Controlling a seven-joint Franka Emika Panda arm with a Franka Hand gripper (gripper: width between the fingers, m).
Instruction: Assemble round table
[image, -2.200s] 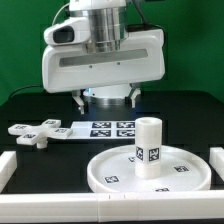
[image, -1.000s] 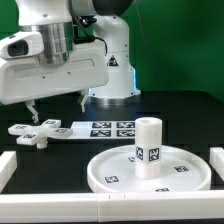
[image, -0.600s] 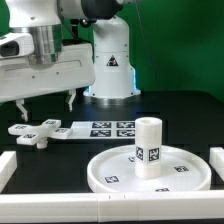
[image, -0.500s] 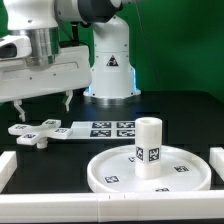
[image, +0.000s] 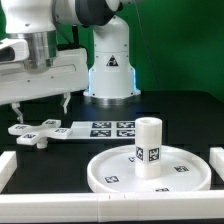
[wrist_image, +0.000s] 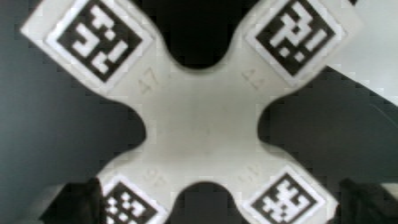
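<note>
My hand (image: 42, 104) hangs open and empty directly above the white plastic cross-shaped foot (image: 33, 131) on the black tabletop (image: 185, 115), while the short white cylinder leg (image: 148, 140) stands upright on the large rimmed white disc (image: 105, 171), well apart from my hand.

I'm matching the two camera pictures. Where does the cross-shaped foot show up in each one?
Exterior view: the foot lies at the exterior view's left, beside the marker board, below the open gripper.
Wrist view: the foot fills most of the picture.
Shared landmark: the gripper's fingers, one on either side of the foot.
</note>
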